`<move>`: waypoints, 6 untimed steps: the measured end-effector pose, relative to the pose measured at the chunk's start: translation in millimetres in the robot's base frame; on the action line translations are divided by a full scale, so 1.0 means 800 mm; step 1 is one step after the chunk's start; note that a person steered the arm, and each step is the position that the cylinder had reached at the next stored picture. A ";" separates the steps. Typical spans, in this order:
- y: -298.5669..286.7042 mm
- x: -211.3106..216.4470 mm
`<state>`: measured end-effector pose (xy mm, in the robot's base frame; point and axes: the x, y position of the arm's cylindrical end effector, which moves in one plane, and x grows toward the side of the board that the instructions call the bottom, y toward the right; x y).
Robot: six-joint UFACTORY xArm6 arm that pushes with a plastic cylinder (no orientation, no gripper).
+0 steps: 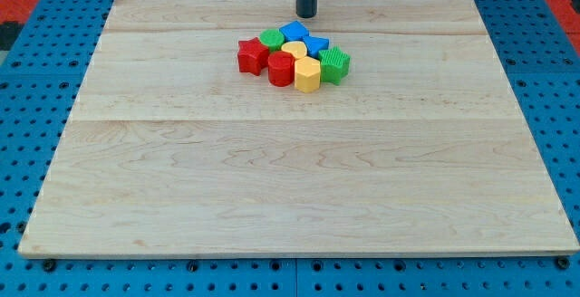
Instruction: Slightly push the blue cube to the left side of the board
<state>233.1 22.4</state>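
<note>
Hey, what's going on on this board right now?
A robot arm with a dark rod is working over a wooden board that carries a tight cluster of small blocks. My tip sits just above the cluster toward the view's top, close to the blue cube but seemingly not touching it. Packed around are another blue block, a red star-like block, a red cylinder, a yellow block and a green block.
</note>
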 end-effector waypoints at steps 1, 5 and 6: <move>0.014 0.025; -0.114 0.015; 0.004 0.030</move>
